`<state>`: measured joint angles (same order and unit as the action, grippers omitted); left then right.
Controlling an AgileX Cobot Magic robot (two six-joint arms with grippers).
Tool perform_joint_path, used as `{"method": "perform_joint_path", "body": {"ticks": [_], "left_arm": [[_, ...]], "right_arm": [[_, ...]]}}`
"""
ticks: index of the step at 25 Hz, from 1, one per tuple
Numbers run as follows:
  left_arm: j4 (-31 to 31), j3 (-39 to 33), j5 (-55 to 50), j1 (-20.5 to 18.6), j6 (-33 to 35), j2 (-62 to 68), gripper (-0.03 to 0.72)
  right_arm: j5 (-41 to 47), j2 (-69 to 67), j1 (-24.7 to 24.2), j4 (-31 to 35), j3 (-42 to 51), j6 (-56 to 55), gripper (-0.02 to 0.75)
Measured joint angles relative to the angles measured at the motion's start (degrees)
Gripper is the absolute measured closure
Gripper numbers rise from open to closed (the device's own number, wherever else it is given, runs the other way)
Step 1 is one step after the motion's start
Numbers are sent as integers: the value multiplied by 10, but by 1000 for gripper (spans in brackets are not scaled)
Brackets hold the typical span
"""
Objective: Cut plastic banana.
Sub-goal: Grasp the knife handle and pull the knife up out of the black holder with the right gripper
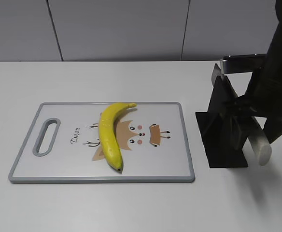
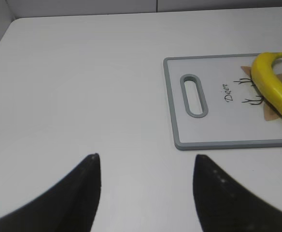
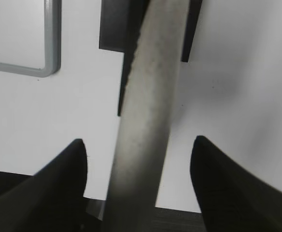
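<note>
The plastic banana [image 1: 109, 135] is whole, curved and bright yellow. It lies on the grey-rimmed cutting board [image 1: 59, 166], dark tip toward the front; its stem end shows in the left wrist view [image 2: 274, 82]. A grey knife handle [image 1: 260, 145] sticks out of a black stand [image 1: 222, 133]. My right gripper [image 3: 138, 141] is open, with the handle [image 3: 150, 87] between its fingers and a gap on each side. My left gripper [image 2: 147, 156] is open and empty over bare table, left of the board [image 2: 218, 130]. It is out of the exterior view.
The board has a handle slot [image 1: 46, 136] at its left end and a deer drawing under the banana. A metal piece [image 1: 242, 63] of my right arm shows at the top of the stand. A grey panelled wall runs behind the white table. The board's corner [image 3: 51, 48] is left of the stand [image 3: 113, 24].
</note>
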<state>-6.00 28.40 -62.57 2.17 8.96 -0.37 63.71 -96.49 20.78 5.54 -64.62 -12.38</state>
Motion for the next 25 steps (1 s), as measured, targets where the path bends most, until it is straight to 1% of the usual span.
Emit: {"method": "perform_joint_path", "body": {"ticks": [2, 5, 8, 11, 18, 25], "left_arm": [[0, 0, 0, 0, 0, 0, 98], [0, 0, 0, 0, 1, 0, 98], [0, 0, 0, 0, 0, 0, 98], [0, 0, 0, 0, 0, 0, 98], [0, 0, 0, 0, 1, 0, 98], [0, 0, 0, 0, 0, 0, 98]], "right_arm": [[-1, -4, 0, 0, 0, -1, 260], [-6, -6, 0, 0, 2, -5, 321], [-13, -6, 0, 5, 2, -8, 422], [-15, -6, 0, 9, 2, -16, 553], [-17, 2, -1, 7, 2, -20, 559], [-16, 62, -1, 5, 3, -19, 559]]}}
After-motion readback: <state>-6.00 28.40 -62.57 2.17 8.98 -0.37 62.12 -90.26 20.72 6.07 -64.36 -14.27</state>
